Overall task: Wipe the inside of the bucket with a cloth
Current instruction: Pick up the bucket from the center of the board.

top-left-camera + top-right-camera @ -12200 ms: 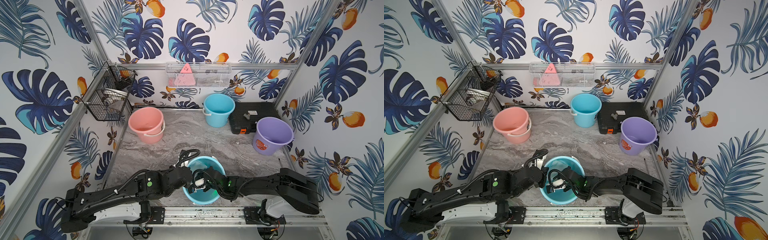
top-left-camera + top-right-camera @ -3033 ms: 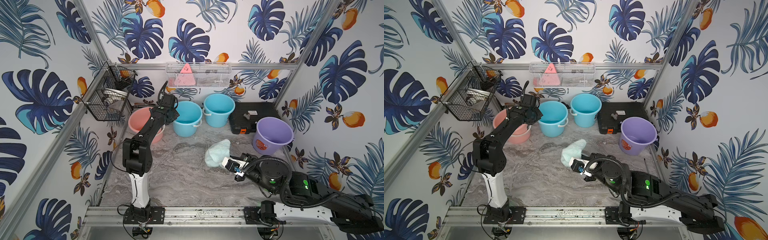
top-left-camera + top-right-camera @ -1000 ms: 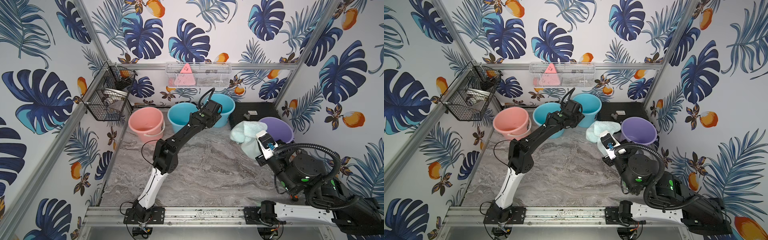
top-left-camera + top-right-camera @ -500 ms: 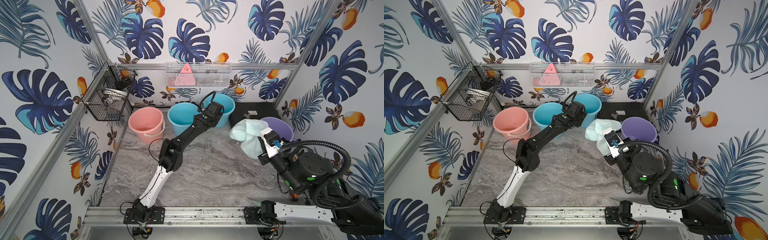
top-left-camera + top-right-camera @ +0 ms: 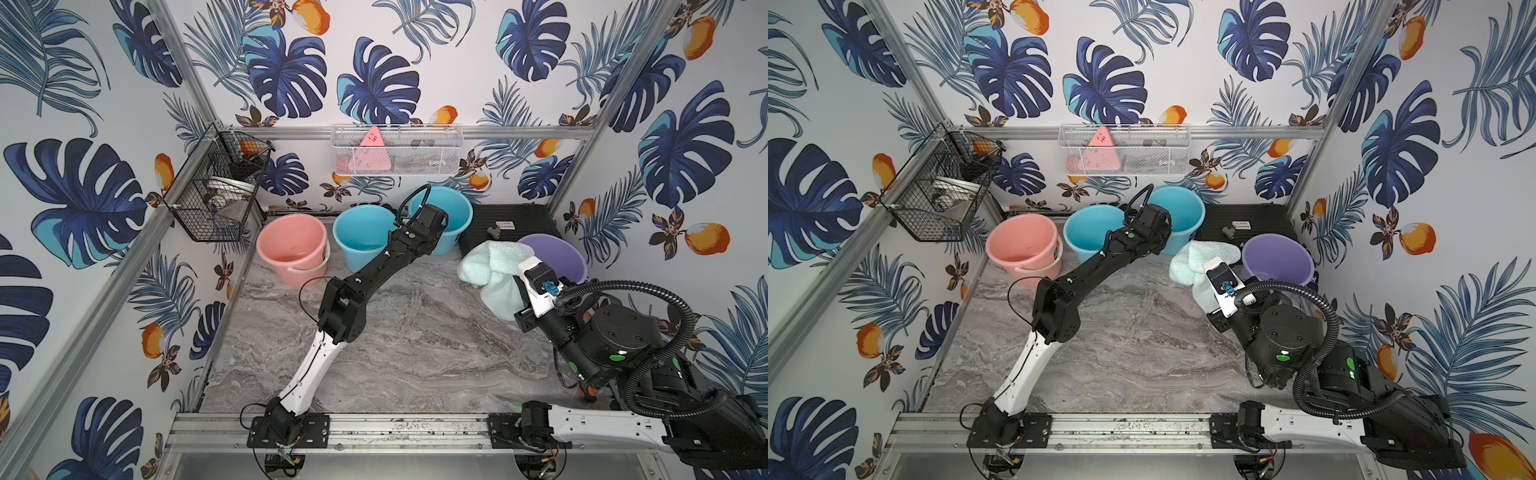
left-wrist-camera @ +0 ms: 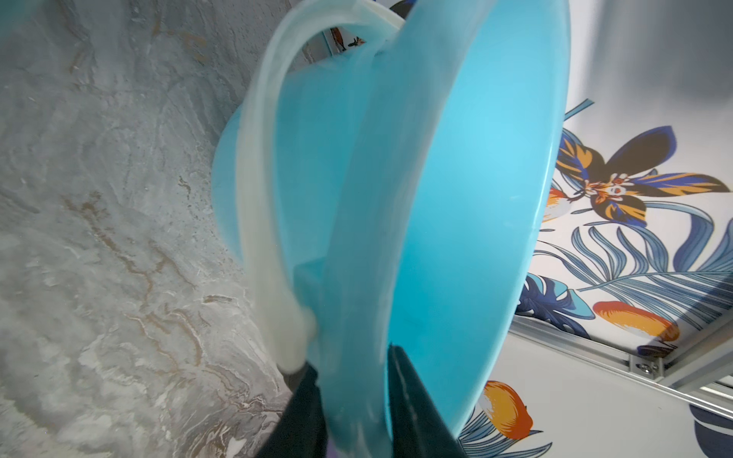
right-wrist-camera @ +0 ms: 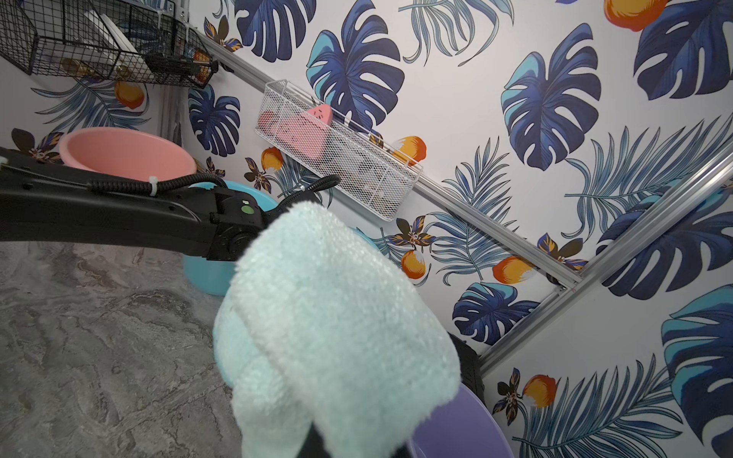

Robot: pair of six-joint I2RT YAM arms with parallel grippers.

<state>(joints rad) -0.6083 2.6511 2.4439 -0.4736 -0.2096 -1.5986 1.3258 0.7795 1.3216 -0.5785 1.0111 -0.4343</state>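
- The left gripper (image 6: 351, 363), wider a second ago, has just been clenched on the rim of the rear blue bucket (image 5: 457, 216).
- The cloth (image 5: 492, 266) is kept clamped in the right gripper (image 7: 317, 442), raised beside the purple bucket (image 5: 557, 257).
- The bucket is judged secured for wiping.

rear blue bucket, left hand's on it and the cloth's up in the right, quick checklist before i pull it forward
1. left hand grip on rear blue bucket: ok, fingers sit on either side of its rim wall.
2. white handle free of the grip: cannot tell, its end sits right at the outer finger.
3. cloth secure in right hand: ok, bunched over it, held aloft.
4. room alongside: not ok, second blue bucket stands close beside and may get bumped.
5. cloth clear of purple bucket: cannot tell.
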